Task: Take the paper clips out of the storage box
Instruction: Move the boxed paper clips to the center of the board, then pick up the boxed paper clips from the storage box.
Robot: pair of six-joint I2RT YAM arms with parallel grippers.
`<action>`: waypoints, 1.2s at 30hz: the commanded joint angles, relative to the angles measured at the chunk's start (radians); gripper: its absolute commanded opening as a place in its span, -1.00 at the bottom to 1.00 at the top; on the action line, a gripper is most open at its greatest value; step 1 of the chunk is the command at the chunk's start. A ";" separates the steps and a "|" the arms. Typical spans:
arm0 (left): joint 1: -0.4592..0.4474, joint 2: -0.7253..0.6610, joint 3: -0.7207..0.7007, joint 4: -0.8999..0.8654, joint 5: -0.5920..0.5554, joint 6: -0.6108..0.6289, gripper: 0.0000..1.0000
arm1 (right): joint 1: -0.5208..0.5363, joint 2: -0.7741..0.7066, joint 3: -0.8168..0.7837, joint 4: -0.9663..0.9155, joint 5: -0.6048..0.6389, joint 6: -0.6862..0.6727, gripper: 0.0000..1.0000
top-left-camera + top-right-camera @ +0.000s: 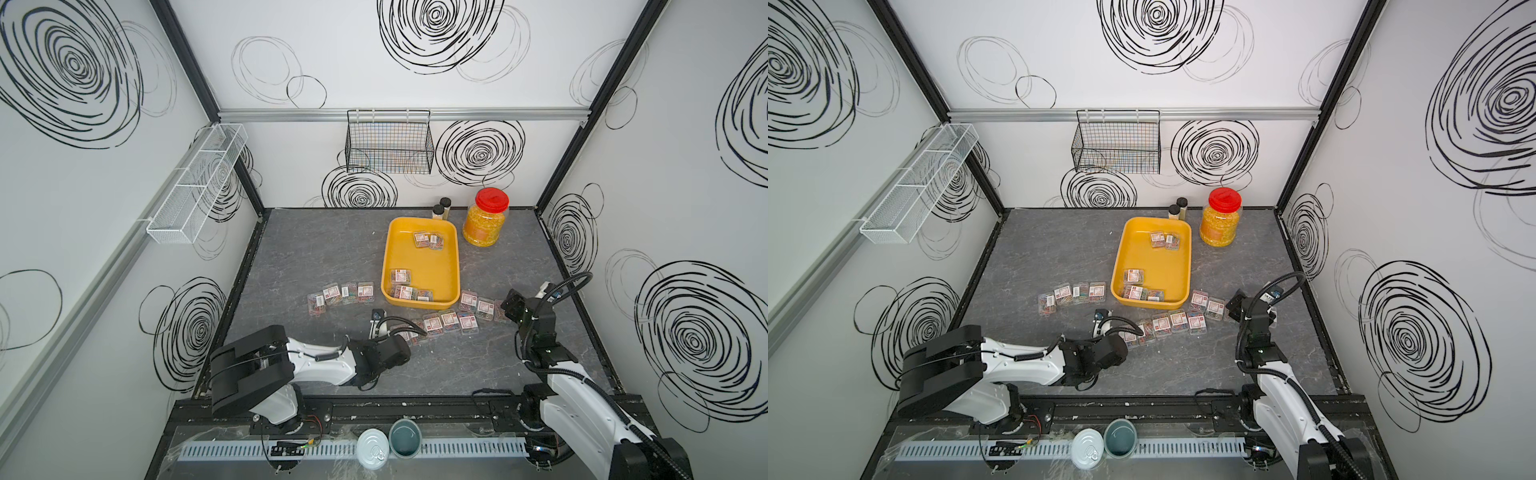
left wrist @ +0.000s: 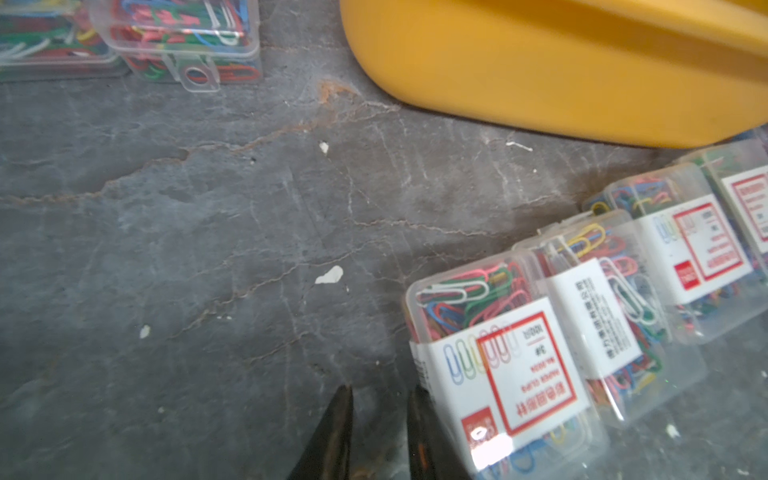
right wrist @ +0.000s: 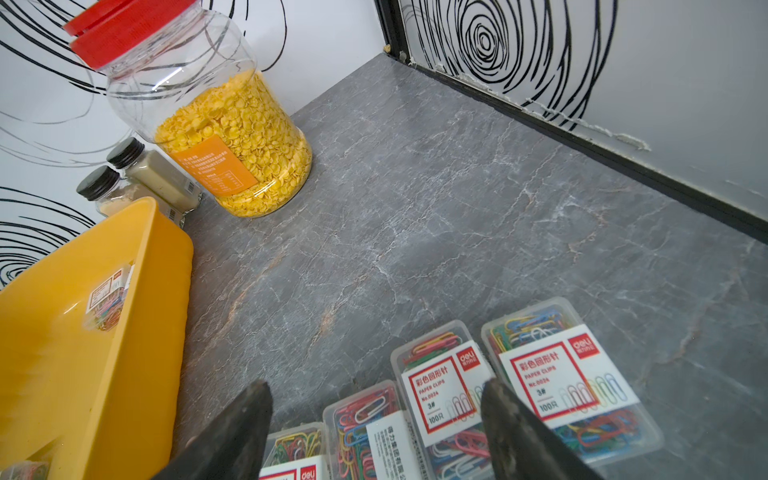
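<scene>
The yellow storage box (image 1: 419, 262) stands mid-table and is also in both wrist views (image 2: 540, 62) (image 3: 62, 353). Paper clips in clear cases lie inside it: two at its far end (image 1: 428, 240) and several at the near left corner (image 1: 405, 286). More cases lie on the table, in a row left of the box (image 1: 340, 293) and in rows before its right corner (image 1: 449, 321). My left gripper (image 2: 380, 390) is low over the table in front of the box, slightly open and empty, beside a labelled case (image 2: 498, 365). My right gripper (image 3: 374, 384) hangs open and empty above the right-hand cases (image 3: 440, 390).
A red-lidded jar of yellow grains (image 1: 485, 222) and two black-capped bottles (image 1: 440, 210) stand behind the box. A black wire basket (image 1: 388, 143) hangs on the back wall, a white mesh rack (image 1: 195, 187) on the left wall. A tin can (image 1: 372, 449) and a cup (image 1: 405, 438) sit at the front rail.
</scene>
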 commanded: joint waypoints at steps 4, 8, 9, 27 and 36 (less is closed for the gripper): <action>0.022 -0.062 -0.039 0.082 0.067 0.003 -0.42 | 0.038 -0.026 0.012 0.033 -0.021 -0.032 0.64; 0.047 -0.074 -0.066 0.110 0.096 -0.007 -0.43 | 0.054 -0.015 0.019 0.045 0.037 -0.032 0.71; 0.052 -0.076 -0.071 0.118 0.106 -0.013 -0.43 | 0.054 -0.003 0.022 0.049 0.041 -0.031 0.72; 0.361 -0.352 0.251 -0.192 0.091 0.310 -0.08 | 0.056 0.083 0.045 0.078 0.021 -0.038 0.71; 0.371 0.071 0.646 -0.248 0.154 0.340 -0.05 | 0.058 0.130 0.067 0.081 0.008 -0.049 0.71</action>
